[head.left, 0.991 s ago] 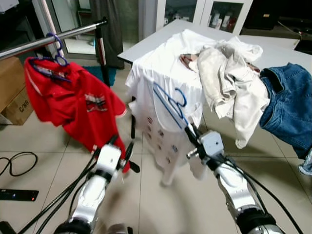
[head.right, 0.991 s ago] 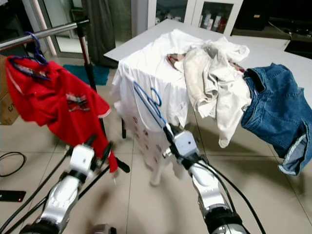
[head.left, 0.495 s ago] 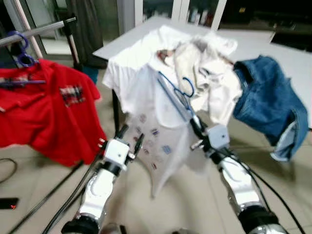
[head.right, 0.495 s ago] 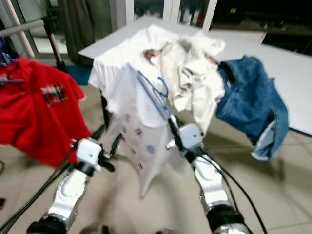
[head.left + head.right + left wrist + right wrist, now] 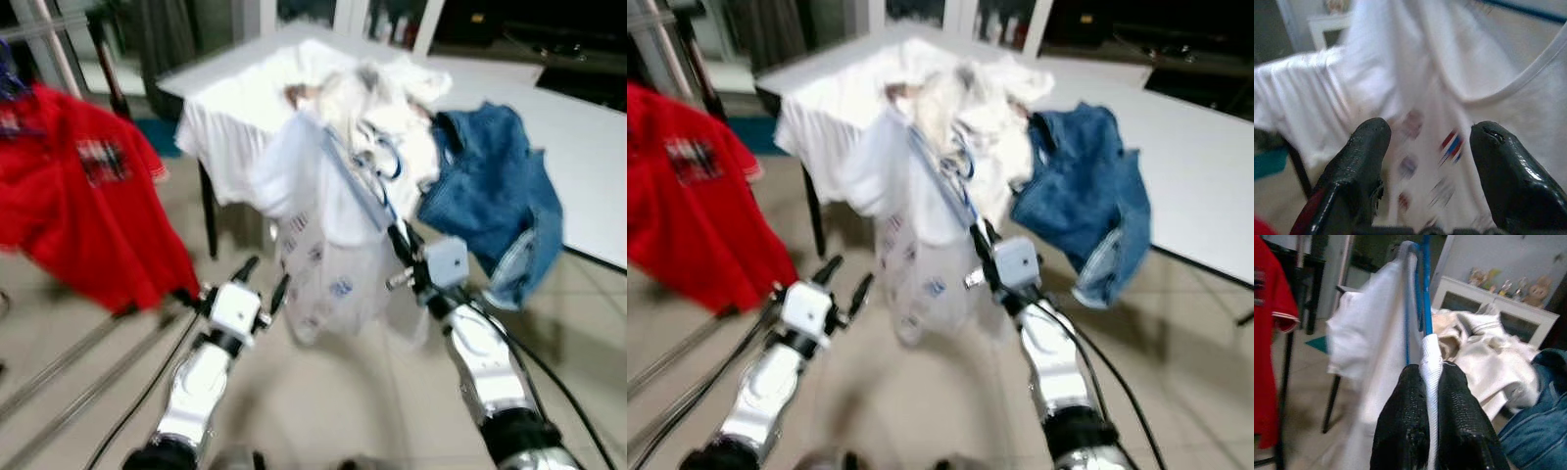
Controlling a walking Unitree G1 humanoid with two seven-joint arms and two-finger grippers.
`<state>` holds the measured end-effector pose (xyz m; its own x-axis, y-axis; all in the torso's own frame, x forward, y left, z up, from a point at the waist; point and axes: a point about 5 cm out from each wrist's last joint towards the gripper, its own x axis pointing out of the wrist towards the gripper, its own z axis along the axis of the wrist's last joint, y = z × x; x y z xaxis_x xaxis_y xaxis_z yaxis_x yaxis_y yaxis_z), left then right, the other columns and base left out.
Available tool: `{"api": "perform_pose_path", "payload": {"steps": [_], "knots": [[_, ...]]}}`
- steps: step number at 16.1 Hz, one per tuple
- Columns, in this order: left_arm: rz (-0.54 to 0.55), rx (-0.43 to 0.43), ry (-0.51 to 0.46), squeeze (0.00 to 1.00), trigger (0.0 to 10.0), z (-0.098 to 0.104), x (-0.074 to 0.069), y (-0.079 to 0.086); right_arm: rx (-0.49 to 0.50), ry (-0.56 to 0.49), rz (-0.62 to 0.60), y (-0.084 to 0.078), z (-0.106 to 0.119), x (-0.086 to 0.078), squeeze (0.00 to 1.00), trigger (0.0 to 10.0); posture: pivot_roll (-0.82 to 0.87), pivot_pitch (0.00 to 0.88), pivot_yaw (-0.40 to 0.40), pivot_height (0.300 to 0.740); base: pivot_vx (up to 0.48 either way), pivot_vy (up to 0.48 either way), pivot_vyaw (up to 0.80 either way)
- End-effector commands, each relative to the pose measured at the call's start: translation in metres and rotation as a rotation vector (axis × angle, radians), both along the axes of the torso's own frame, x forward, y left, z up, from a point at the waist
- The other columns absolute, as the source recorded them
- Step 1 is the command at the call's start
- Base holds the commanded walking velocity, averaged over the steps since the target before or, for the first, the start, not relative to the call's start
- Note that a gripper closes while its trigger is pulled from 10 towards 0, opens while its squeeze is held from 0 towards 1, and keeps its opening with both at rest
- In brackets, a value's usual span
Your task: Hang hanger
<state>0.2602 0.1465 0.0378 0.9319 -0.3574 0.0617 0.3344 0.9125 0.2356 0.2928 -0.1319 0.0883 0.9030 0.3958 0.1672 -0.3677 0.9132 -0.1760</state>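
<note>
The right hand (image 5: 400,238) grips the blue hanger (image 5: 364,176) with its white shirt (image 5: 328,245), left hand (image 5: 263,277) wide, so carrying it to the rail seems next.

You are looking down at a pale tiled floor (image 5: 323,392), blurred in both eye views, with a long white table (image 5: 588,137) running across the back of the room. A heap of pale laundry (image 5: 392,88) lies near its left end and a denim garment (image 5: 490,196) hangs over its front edge. A red shirt (image 5: 78,196) hangs at the left. Behind stand a dark curtain (image 5: 162,39) and a white cabinet with glass doors (image 5: 1493,308).
</note>
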Motion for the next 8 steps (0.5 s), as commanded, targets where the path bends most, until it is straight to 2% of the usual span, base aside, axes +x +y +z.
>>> {"api": "perform_pose_path", "payload": {"steps": [1,8], "knots": [[-0.001,-0.004,-0.012,0.00,10.0,0.0039,0.0034,-0.0009,0.008,-0.044,-0.012,-0.0031,0.0108,0.0028,0.00,10.0,0.08,0.000,-0.052,0.710,0.000,-0.428,0.00],[-0.007,0.000,0.000,0.00,10.0,0.0012,0.0035,-0.0021,0.037,-0.067,-0.034,-0.0040,0.0207,0.0055,0.00,10.0,0.08,0.000,-0.043,0.710,0.000,-0.425,0.00]]}}
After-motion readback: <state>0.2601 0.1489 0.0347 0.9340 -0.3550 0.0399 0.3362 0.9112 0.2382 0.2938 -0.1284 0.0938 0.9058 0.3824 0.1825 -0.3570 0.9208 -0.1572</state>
